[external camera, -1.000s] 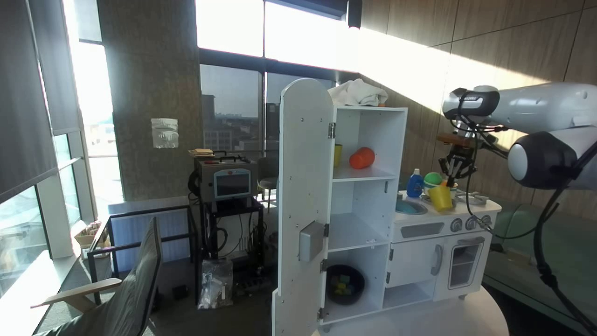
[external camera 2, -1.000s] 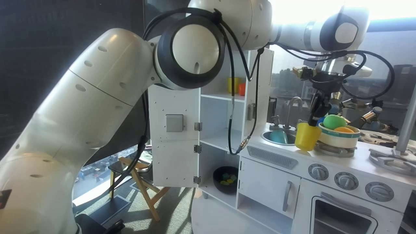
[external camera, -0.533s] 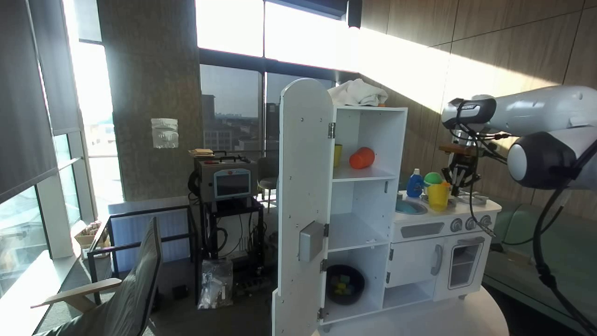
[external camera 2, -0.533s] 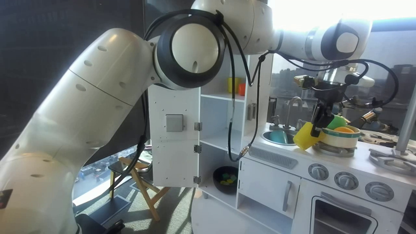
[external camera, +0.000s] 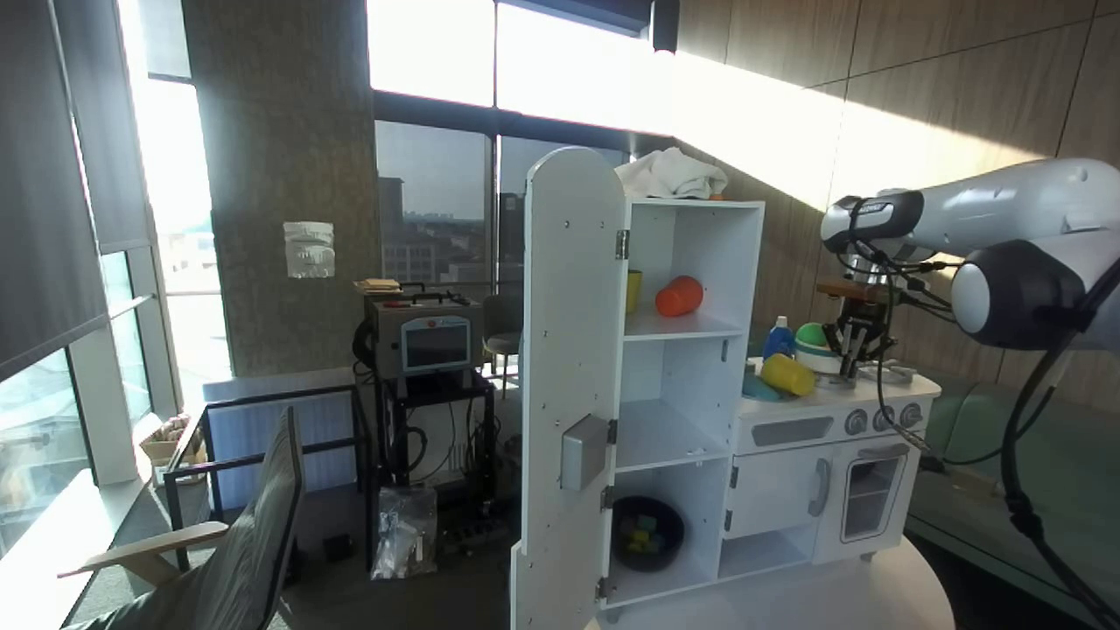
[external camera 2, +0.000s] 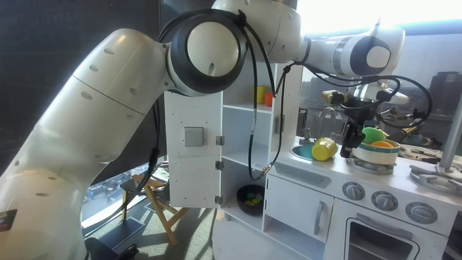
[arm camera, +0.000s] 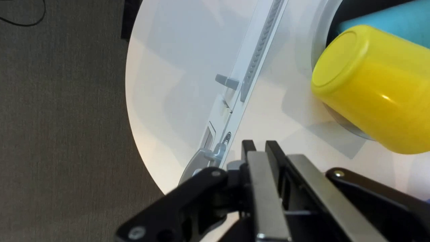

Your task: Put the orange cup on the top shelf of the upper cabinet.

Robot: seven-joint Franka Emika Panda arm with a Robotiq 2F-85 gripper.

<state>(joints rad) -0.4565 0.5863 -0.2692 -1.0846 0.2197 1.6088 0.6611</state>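
In an exterior view, the orange cup (external camera: 680, 297) is shown right of centre, laid on its side on the top shelf (external camera: 710, 328) of the upper cabinet (external camera: 713, 385). In the wrist view, the jaws are seen at lower centre, released and slightly parted; at right, a yellow cup (arm camera: 376, 90) is tilted at the sink (arm camera: 320, 33).

Orange cup (external camera: 679, 296), on side, on top shelf (external camera: 684, 328), open wht upper cab (external camera: 700, 385).
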